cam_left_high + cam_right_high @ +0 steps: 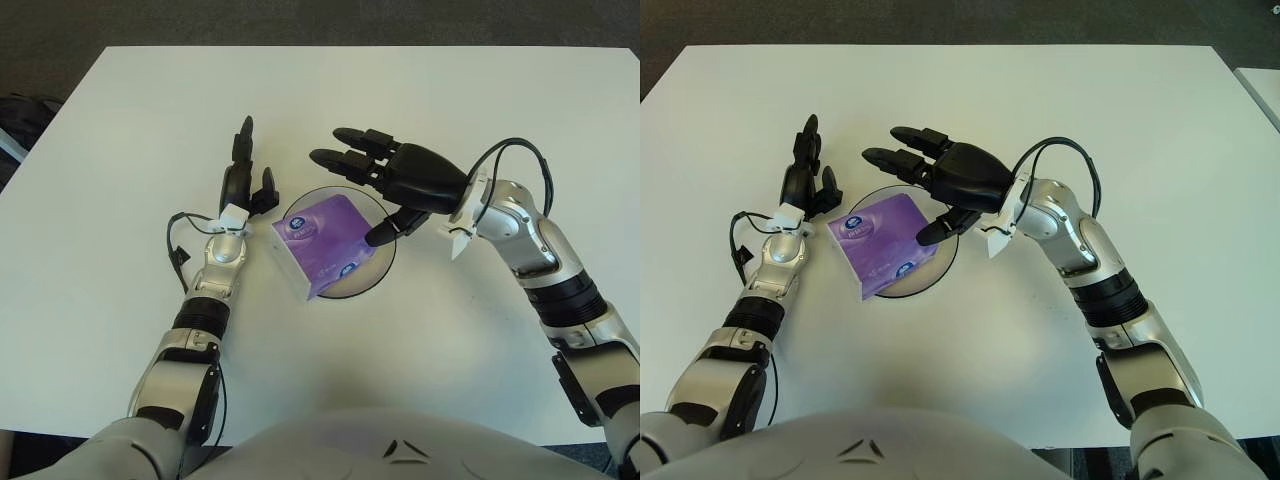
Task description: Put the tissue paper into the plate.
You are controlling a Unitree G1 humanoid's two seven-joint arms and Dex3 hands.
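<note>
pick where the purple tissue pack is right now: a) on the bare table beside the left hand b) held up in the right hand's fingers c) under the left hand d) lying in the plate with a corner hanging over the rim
d: the purple tissue pack lies in the plate, its near corner past the rim, while the right hand hangs open above the plate and the left hand shows just left of it, holding nothing.

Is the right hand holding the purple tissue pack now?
No, the right hand is open above the plate, and the tissue pack lies in it.
</note>
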